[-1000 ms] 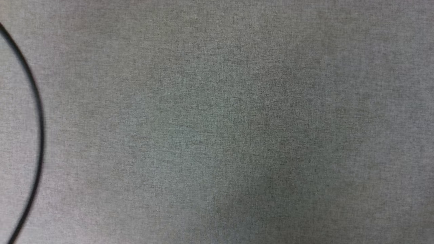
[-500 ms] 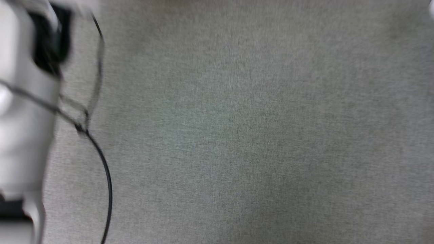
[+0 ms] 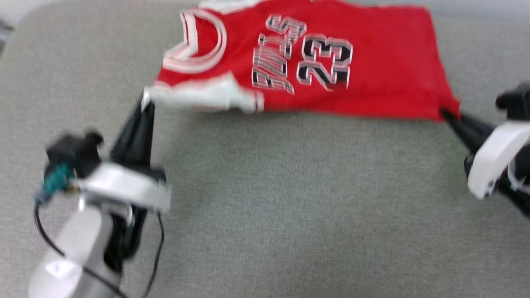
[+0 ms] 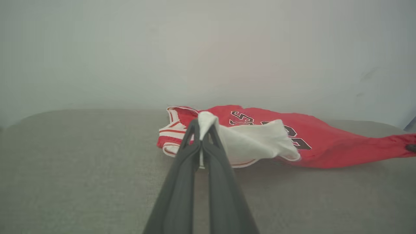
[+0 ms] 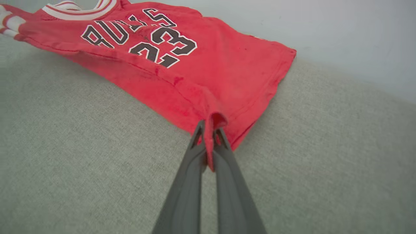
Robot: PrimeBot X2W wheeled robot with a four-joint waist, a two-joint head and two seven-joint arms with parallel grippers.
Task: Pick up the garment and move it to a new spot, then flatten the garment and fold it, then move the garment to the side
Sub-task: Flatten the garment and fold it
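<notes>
Head camera has swung since half a second ago: then just grey cloth, a blurred pale arm and a cable, now the red jersey T-shirt (image 3: 372,70) and both grippers are in frame, all a bit blurred

Jersey lies chest-up on the grey fabric surface (image 3: 290,207) at 12 o'clock of the head view. Its collar (image 3: 198,41) is toward 11 and its hem side toward 2, with black white-outlined letters and "23" running sideways. Its near edge is stretched between the two grippers and looks lifted slightly off the surface

Left gripper (image 3: 145,99) at 9 o'clock, fingers pointing to 12, clenched on the white sleeve (image 3: 207,93). In the left wrist view the two dark fingers press together with white cloth pinched at the tips

Right gripper (image 3: 445,112) at 3 o'clock, fingers pointing to 10, clamped on the red hem corner (image 5: 216,118). In the right wrist view a small red fold pokes up between the tips

Black cable (image 3: 159,248) loops by the left wrist at 7 o'clock. Pale wall (image 4: 208,48) stands behind the jersey's far edge in the left wrist view
</notes>
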